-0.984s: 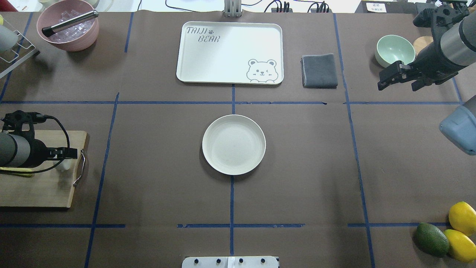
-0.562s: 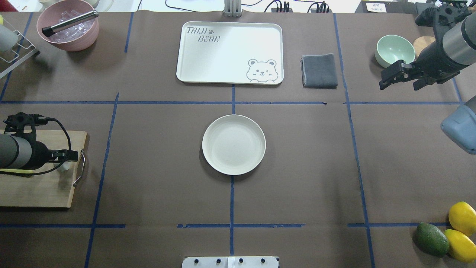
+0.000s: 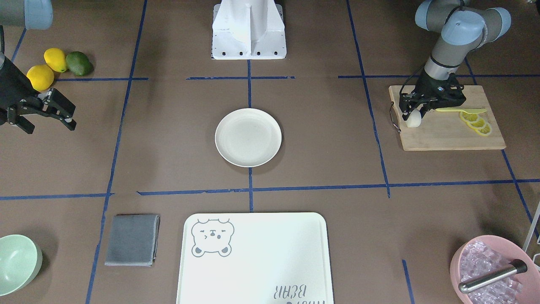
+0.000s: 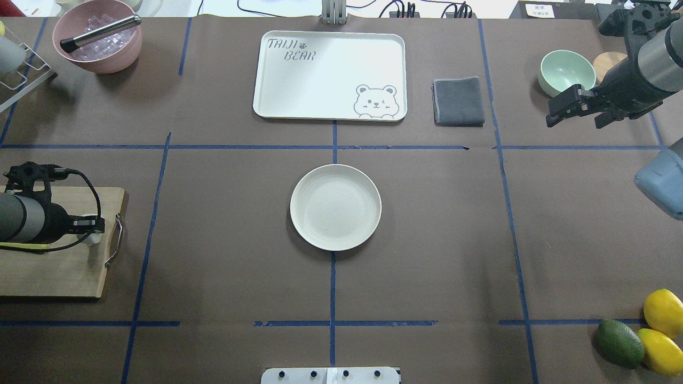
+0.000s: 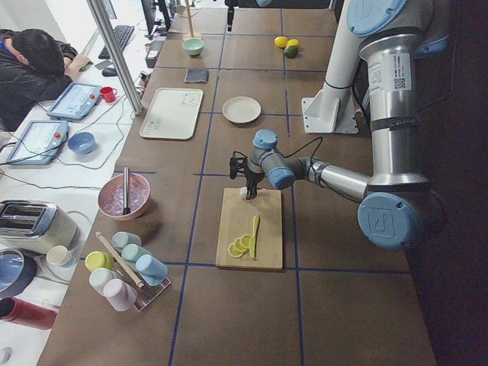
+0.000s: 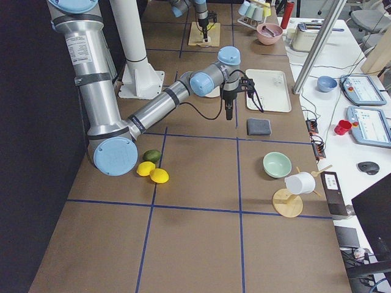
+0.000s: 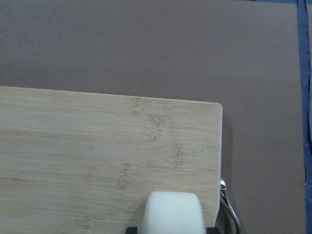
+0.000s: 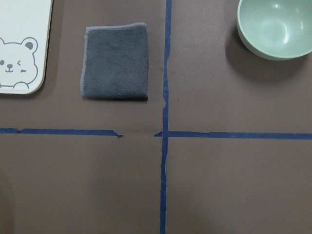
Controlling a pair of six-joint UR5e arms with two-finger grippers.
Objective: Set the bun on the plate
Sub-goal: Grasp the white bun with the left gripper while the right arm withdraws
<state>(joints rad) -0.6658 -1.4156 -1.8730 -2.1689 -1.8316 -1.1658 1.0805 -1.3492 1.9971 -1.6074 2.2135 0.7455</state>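
My left claw (image 4: 94, 226) grips the small white cylindrical bun (image 7: 173, 212) on the bamboo cutting board (image 4: 53, 272), overhead view's left edge. Advise: lift straight, then cross to the round cream plate (image 4: 335, 207).

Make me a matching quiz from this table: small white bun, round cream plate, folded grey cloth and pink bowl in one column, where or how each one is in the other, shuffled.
1. small white bun
2. round cream plate
3. folded grey cloth
4. pink bowl

A. holds ice and a metal rod
B. empty, at the table's centre
C. between the left gripper's fingers, at the wooden cutting board
D. between the white bear-print tray and the pale green bowl

Pairs: 1-C, 2-B, 3-D, 4-A
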